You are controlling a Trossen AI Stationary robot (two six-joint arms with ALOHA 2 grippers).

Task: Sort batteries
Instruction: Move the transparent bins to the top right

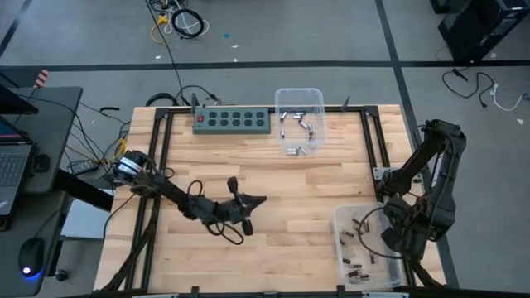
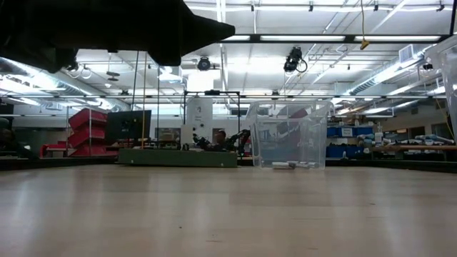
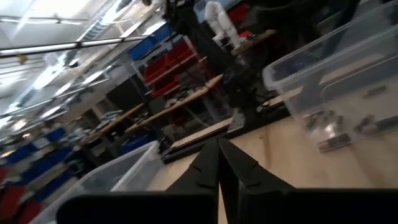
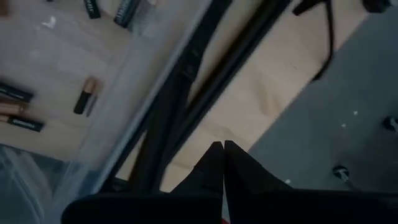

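While both grippers' fingers are pressed together and hold nothing, the left gripper hovers mid-tabletop; the right gripper hangs beside the batteries bin.

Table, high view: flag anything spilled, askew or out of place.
Nothing stands out. Silvery batteries lie inside the clear bin at the far edge, dark batteries inside the near-right bin; none loose on the table.

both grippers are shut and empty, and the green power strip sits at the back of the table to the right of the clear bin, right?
Nearly. In the high view the green power strip lies left of the clear bin, not right. The left gripper and right gripper are shut and empty.
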